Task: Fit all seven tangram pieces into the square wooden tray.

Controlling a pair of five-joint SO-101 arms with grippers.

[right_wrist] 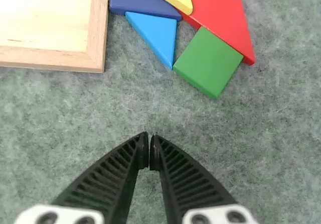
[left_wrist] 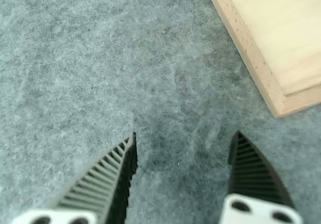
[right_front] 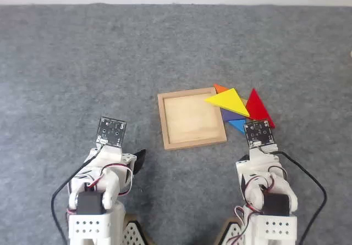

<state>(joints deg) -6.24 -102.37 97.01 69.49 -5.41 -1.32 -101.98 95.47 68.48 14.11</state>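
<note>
A square wooden tray (right_front: 190,118) sits mid-desk on the grey felt-covered desk (right_front: 82,63), its floor bare wood apart from its far right corner, where a yellow triangle (right_front: 228,100) lies across the rim. The other tangram pieces cluster on the felt just off the tray's right side: an orange piece (right_front: 220,88) peeks out behind the yellow triangle, a red triangle (right_front: 257,107) lies on the side of the yellow one away from the tray, and a dark blue piece (right_front: 231,115) and a light blue triangle (right_front: 237,124) lie close against the tray's right wall. A green square (right_wrist: 208,62) rests against the red triangle, one corner meeting the light blue triangle's tip. The right end effector (right_wrist: 149,136) hovers over bare felt near the tray's near right corner, short of the green square, its jaws pressed together with nothing between them. The left end effector (left_wrist: 185,133) sits off the tray's near left corner, jaws spread wide over bare felt, holding nothing.
</note>
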